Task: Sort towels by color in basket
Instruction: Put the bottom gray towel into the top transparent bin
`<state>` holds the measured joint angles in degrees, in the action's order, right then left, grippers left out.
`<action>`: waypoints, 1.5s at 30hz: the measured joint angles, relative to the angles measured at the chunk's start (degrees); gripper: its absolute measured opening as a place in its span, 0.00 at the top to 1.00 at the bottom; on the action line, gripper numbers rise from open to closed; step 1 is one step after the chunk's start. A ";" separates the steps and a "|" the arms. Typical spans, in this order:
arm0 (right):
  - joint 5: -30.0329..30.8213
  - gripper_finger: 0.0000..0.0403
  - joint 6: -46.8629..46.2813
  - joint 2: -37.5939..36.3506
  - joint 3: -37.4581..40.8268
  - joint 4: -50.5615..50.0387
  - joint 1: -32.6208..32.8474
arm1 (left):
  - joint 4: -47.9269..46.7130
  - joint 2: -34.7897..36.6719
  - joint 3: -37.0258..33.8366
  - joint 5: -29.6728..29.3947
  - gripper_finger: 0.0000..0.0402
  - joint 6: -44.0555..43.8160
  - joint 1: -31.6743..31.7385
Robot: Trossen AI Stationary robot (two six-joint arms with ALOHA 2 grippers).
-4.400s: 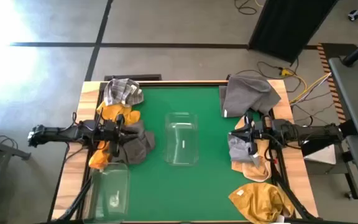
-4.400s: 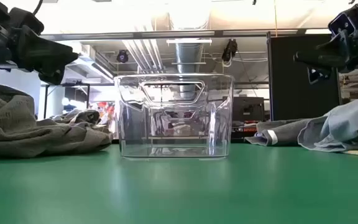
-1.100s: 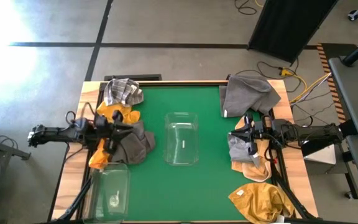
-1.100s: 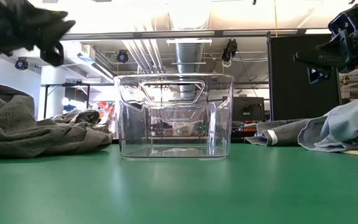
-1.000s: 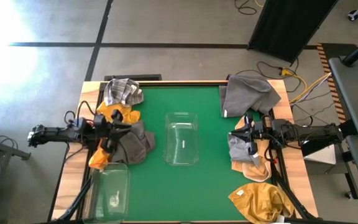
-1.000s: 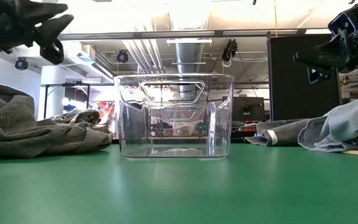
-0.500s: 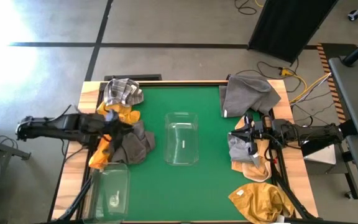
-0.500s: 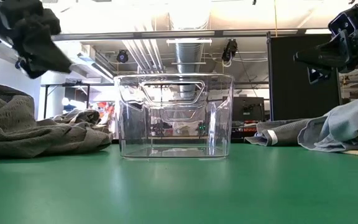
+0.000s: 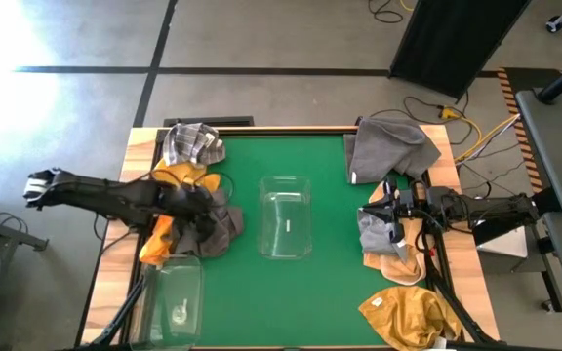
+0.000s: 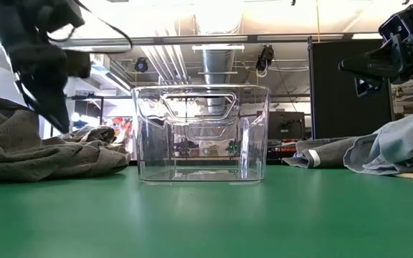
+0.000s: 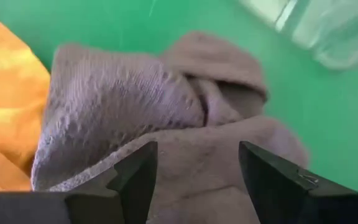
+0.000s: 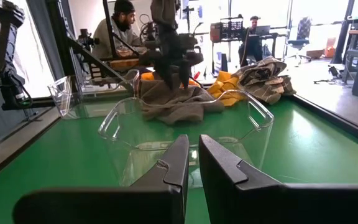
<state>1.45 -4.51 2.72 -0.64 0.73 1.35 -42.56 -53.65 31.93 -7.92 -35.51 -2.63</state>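
Hanging over a crumpled dark grey towel point(image 9: 208, 226) at the left side of the green table point(image 9: 320, 283), the left gripper point(image 11: 197, 177) has its fingers spread, with nothing between them. Directly below it, in the left wrist view, lies the grey towel's knitted surface, and off to one side of the fingers an orange towel point(image 11: 8, 106) touches the grey one. From above, a second fold of orange cloth point(image 9: 156, 241) lies on the arm's side of the gripper, against the grey towel. A grey-and-white checked towel point(image 9: 191, 143) sits beyond the gripper toward the far table edge, near the orange one. A clear basket point(image 9: 286, 216) stands at the table's middle, well apart from the left gripper, toward the right arm. Another clear basket point(image 9: 174, 295) rests at the near left corner, just beside the pile.

The right gripper point(image 12: 191, 163) waits at the right side with its fingers pressed together, holding nothing. Under it lies a lighter grey towel point(image 9: 379, 234), with an orange edge point(image 9: 401, 263) showing beneath. A large grey towel point(image 9: 388, 146) lies behind it at the far right corner, and a mustard towel point(image 9: 413, 314) at the near right corner. People sit in the room beyond the table point(image 12: 117, 31).
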 joint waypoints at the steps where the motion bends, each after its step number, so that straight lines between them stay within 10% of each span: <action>1: 0.00 0.93 0.02 0.00 -0.02 0.00 0.00 | 0.06 -1.80 0.38 0.00 0.48 0.39 0.00; 18: 0.02 0.93 0.02 0.00 -0.02 0.00 0.02 | 4.44 -27.72 4.08 4.16 0.49 13.40 -5.88; 24: 0.00 0.93 0.02 0.00 0.00 0.00 0.01 | 3.43 -31.98 8.02 4.34 0.72 13.74 -6.30; 28: 0.01 0.93 0.02 0.00 0.00 0.00 0.00 | 3.49 -30.79 10.24 4.34 0.95 15.10 -6.63; 38: 0.00 0.93 0.02 0.00 0.00 0.00 0.02 | -0.10 -15.12 16.64 3.01 0.96 18.91 -7.89; 45: 0.03 0.93 0.30 0.00 -0.01 0.09 0.00 | 14.29 -4.94 19.55 1.18 0.96 32.19 -5.27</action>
<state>1.48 -4.21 2.72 -0.66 0.82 1.34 -28.27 -58.59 51.48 -6.74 -3.32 -7.90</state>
